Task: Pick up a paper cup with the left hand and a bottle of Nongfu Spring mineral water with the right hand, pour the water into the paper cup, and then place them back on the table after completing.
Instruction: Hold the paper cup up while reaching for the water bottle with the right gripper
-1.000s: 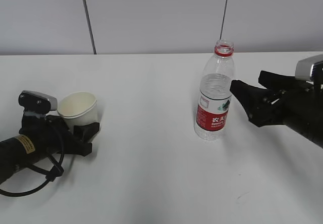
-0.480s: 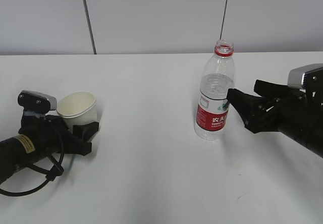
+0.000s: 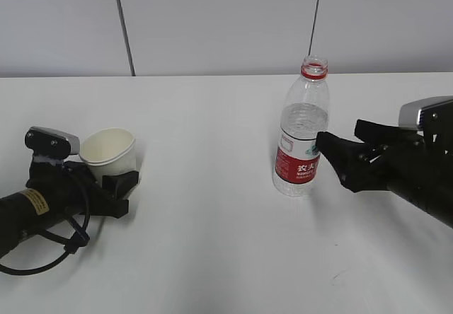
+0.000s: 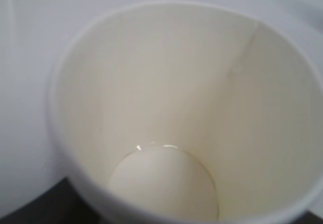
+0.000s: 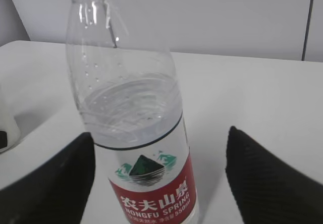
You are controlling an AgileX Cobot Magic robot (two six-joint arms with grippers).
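bottle (image 5: 132,133) | red label (image 5: 156,196) | white Chinese signs 农夫山泉 | under them NONGFU SPRING 550ml | green mountain picture above

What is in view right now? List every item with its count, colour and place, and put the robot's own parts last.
paper cup: one, white outside and cream inside, upright on the left of the table, between the left claw's fingers; a thin film of clear liquid seems to lie at its bottom.
bottle: one, clear plastic with a red label and a red neck ring, no cap, upright right of centre, partly filled with water.
table: one, white, under everything.
wall: pale grey panels with two dark seams, behind the table.
left claw: one, black, on the arm with a yellow sticker, low at the left, around the cup.
right claw: one, black, open, fingers just to the right of the bottle at label height.
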